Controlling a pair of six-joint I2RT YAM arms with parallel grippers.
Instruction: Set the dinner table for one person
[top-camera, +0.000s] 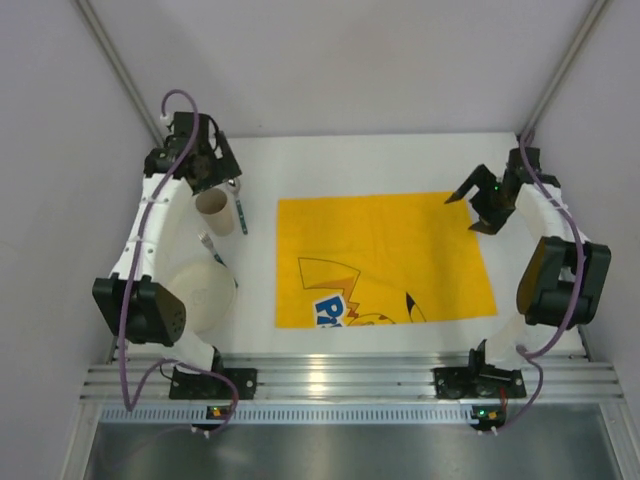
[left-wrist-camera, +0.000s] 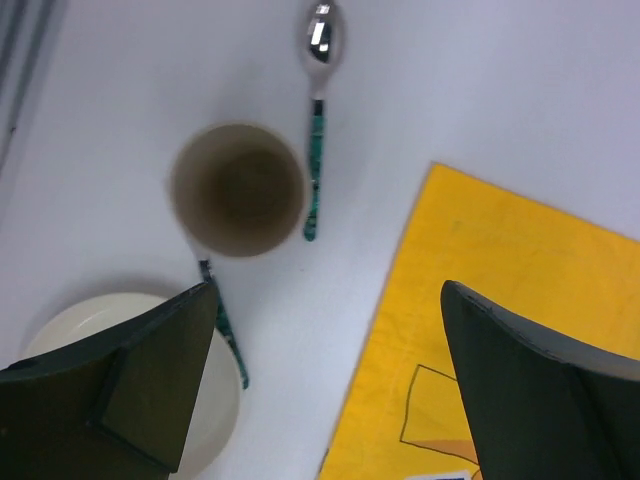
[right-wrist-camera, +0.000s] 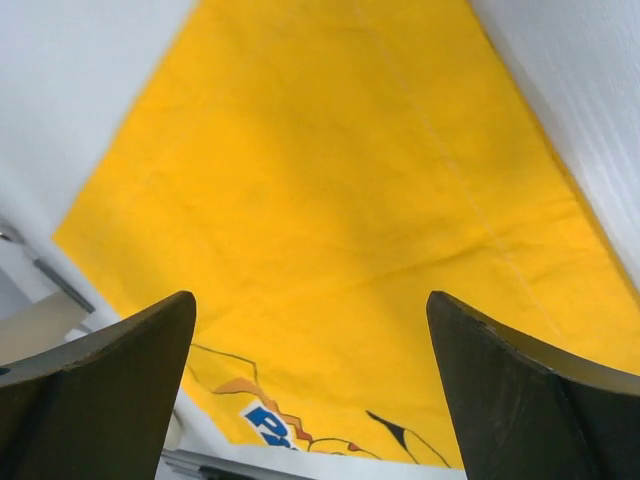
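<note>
Dark fingers of the left gripper (left-wrist-camera: 328, 290) loom at the bottom of its wrist view, spread wide with nothing between them, hanging above the far left of the dinner table (top-camera: 400, 160). That table, white and matte, runs from the back wall to the ribbed aluminium rail (top-camera: 350, 380) at the near edge, where both arm bases sit. Flat on its middle lies the yellow mat (top-camera: 385, 250), with black cartoon outlines at its near edge and blue, white-edged lettering; only a "P" can be read. Left of the mat, on bare tabletop, a tan cup (left-wrist-camera: 238, 190) stands upright, mouth open. Just beside it, between cup and mat, lies a spoon (left-wrist-camera: 316, 120) with a green patterned handle, its shiny bowl at the far end. A second green-handled utensil (left-wrist-camera: 228, 335) runs along the rim of a cream plate (left-wrist-camera: 70, 320), its head in view. Over on the right, the right gripper (right-wrist-camera: 310, 300) hovers above the mat's far right corner, jaws wide apart, empty.
</note>
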